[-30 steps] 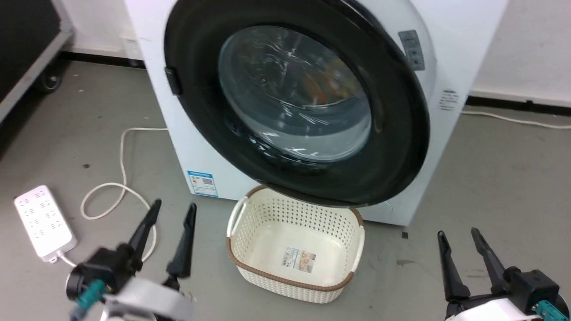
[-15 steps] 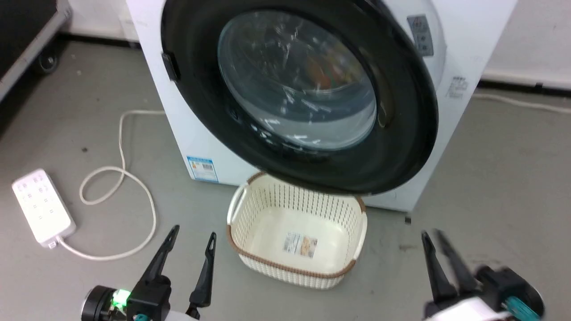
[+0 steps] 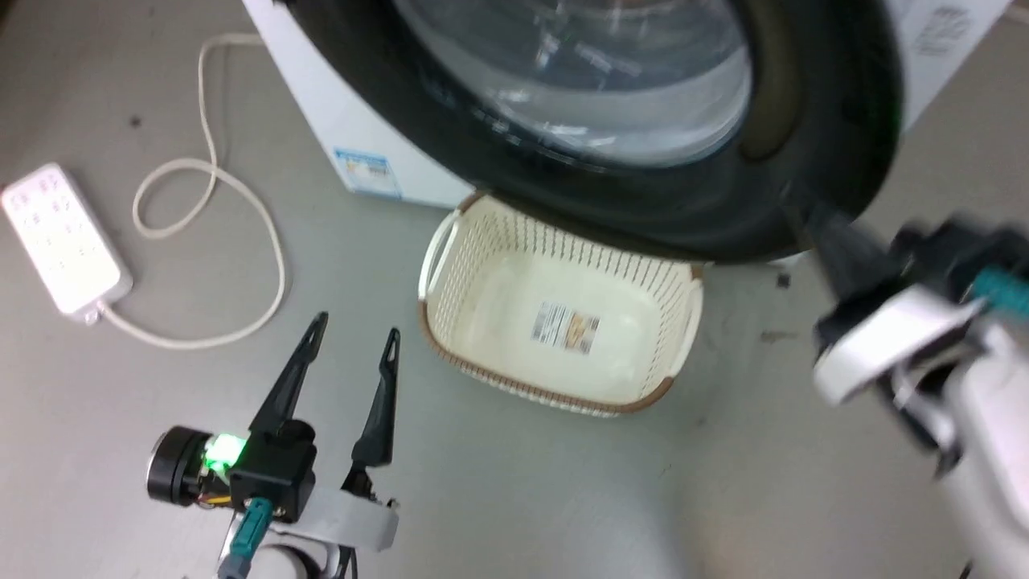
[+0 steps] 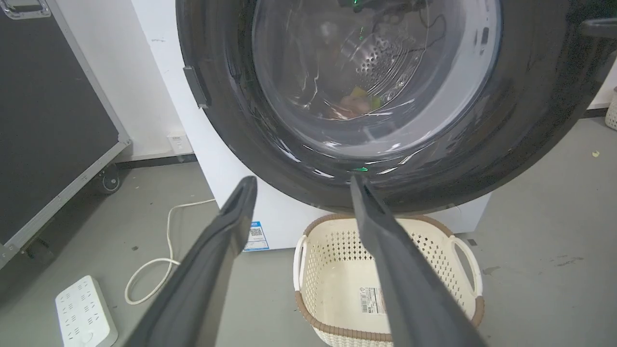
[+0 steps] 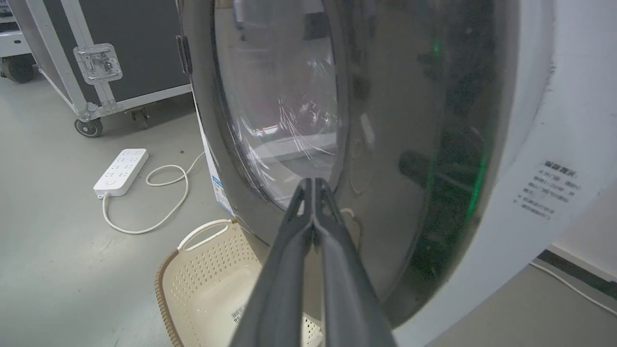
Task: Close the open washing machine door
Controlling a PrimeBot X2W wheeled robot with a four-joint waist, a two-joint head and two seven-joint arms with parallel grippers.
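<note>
Before the white washer [image 3: 338, 104], our right gripper [image 5: 313, 185], spread a second ago, now has jaws pressed together, empty, raised beside the washing machine door [image 5: 385, 144], which hangs open over the basket [image 3: 555, 398]; our left gripper [image 3: 354, 334] waits spread; a push looks imminent.

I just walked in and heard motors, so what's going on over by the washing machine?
A wheeled two-armed robot is closing the large round glossy black washing machine door with its clear glass window. Its right gripper, shut tight, points at the door's face; whether it touches is unclear. Its left gripper hangs open and empty beside the cream perforated plastic basket sitting below the door's lower edge.
</note>
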